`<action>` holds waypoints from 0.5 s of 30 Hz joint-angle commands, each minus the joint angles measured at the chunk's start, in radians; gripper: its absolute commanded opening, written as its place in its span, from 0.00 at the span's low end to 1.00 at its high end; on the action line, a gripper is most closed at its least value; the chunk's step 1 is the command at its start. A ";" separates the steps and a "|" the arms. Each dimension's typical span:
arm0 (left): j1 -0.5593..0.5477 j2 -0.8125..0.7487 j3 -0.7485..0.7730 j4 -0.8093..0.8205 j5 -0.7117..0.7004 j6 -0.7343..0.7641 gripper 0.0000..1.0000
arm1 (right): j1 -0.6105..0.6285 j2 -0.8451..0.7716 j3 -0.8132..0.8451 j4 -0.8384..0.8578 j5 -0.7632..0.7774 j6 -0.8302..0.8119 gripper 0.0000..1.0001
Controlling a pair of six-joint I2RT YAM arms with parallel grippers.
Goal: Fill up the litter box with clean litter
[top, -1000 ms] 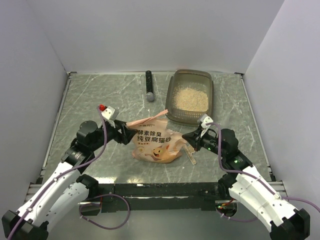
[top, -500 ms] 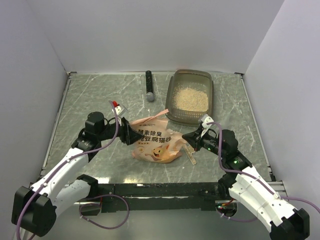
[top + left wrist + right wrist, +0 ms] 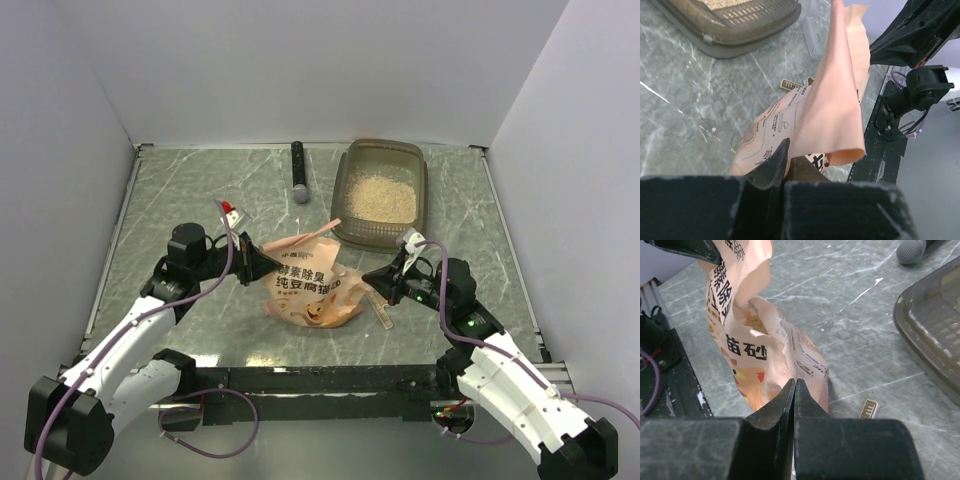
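As far as my feeds let me judge, my left gripper (image 3: 258, 265) is pressed together on the upper left edge of the orange-pink pouch (image 3: 310, 287); in the left wrist view a thin pink flap rises from between the dark fingers (image 3: 771, 167). My right gripper (image 3: 371, 273) is likewise closed, pinching the pouch's right edge; its wrist view shows the two fingers meeting flat against the crinkled film. The pouch sits crumpled between both arms, about midway across the table (image 3: 180, 200) and nearer the near edge, its printed face with Chinese characters and a cartoon cat turned upward. A small tan strip (image 3: 382, 311) lies flat on the table just beside the pouch's right side, below my right gripper.

Farther out, the litter box (image 3: 385, 147) rests at the far edge, just right of the middle, apart from the pouch; the clean litter (image 3: 380, 197) lies inside it as a pale grainy bed, with the tray's floor showing around it. Left of the box, near the far edge, a dark stick (image 3: 298, 160) with a grey rounded end lies pointing toward me.

The table is grey-green stone-patterned with pale veins, framed in metal; a black rail (image 3: 330, 378) runs along its near edge; plain white walls (image 3: 300, 60) close the left, far and right sides.
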 commanded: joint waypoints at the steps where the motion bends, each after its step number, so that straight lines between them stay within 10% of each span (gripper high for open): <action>1: 0.005 -0.014 0.047 -0.094 0.021 -0.008 0.01 | -0.024 0.006 0.050 -0.049 -0.058 0.032 0.00; 8: 0.022 -0.063 0.045 -0.148 0.030 0.002 0.01 | -0.074 0.013 0.035 -0.018 -0.076 0.047 0.44; 15: 0.060 -0.071 0.038 -0.162 0.076 0.032 0.01 | -0.087 0.029 -0.039 0.182 -0.183 0.095 0.57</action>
